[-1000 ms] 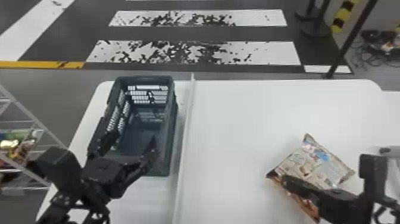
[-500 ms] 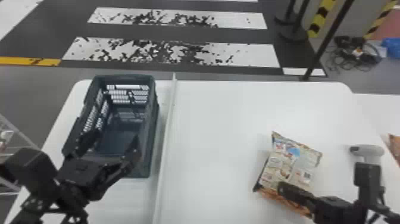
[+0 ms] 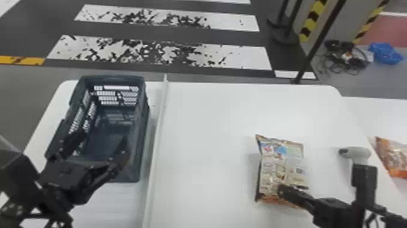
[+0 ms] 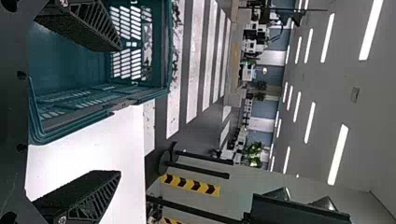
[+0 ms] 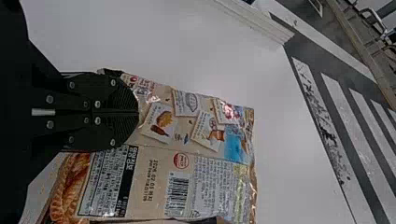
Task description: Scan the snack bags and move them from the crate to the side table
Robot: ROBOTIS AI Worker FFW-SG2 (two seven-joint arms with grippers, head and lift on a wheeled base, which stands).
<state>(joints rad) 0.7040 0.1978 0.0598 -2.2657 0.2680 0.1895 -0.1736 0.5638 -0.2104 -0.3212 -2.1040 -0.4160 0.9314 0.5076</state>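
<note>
In the head view my left gripper (image 3: 103, 142) stands open over the near part of the dark crate (image 3: 142, 124). The left wrist view shows the left gripper (image 4: 120, 110) with its fingers spread, one above the teal-looking crate (image 4: 70, 60). On the right, my right gripper (image 3: 280, 190) is shut on the lower part of a beige and orange snack bag (image 3: 284, 163). In the right wrist view the right gripper (image 5: 138, 112) has its fingers together at the snack bag (image 5: 187, 126), whose printed back with the barcode faces up. A grey handheld scanner (image 3: 357, 152) is right of the bag.
A white rail (image 3: 157, 133) runs along the white table (image 3: 206, 157) beside the crate. The side table (image 3: 375, 118) adjoins at the right, with another orange snack bag (image 3: 393, 156) on it. Black posts and cables stand on the floor behind.
The head view has swung right, bringing the scanner and the side table's bag further into sight. The snack bag has turned counterclockwise along with my right gripper, which stays shut on it.
</note>
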